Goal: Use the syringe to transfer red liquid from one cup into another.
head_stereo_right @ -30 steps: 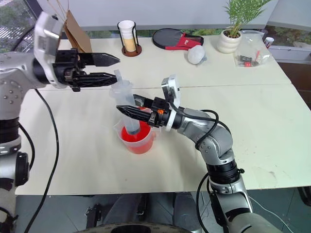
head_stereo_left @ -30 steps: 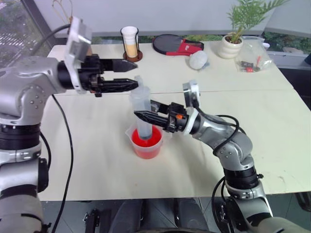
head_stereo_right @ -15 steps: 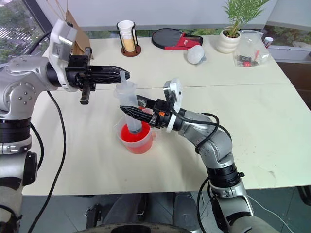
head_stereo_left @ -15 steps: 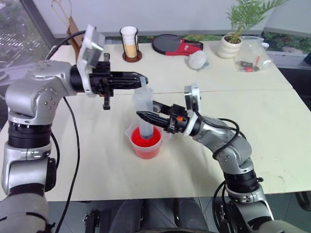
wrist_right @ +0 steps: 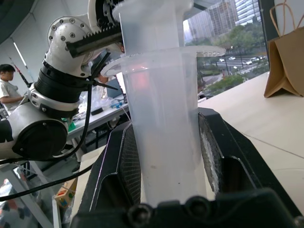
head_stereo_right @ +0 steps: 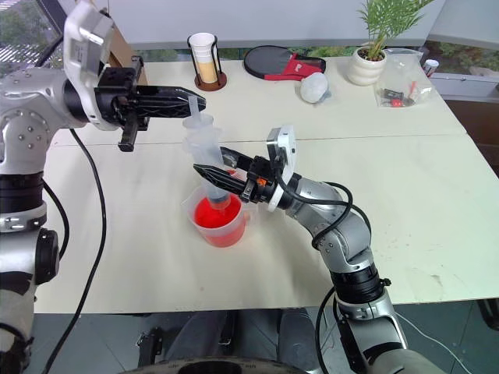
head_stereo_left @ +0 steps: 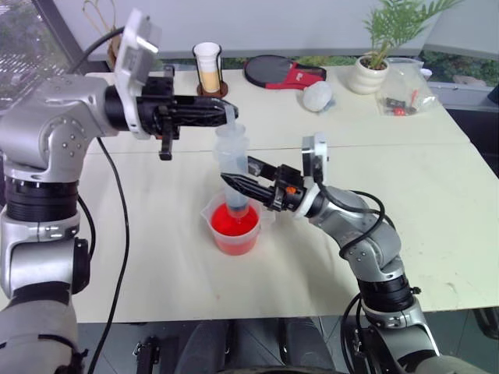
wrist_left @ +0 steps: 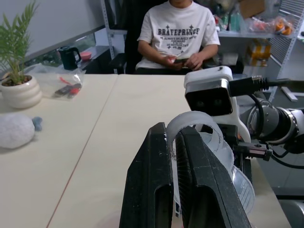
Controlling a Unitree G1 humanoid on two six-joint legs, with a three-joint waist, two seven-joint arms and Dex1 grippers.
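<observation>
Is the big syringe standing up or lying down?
Standing up. The syringe points its tip down into the beaker of red liquid, with the right pincer clamped round its barrel.

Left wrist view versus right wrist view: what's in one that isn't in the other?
Left wrist view: a potted plant, a fluffy white ball and a clear bag on the table, with the left claw pinching the top of the syringe plunger.

Right wrist view: a brown paper bag, city buildings outside the window, and the right claw clamped around the syringe's fat barrel.

Both: the syringe, held upright, and the pale table.
</observation>
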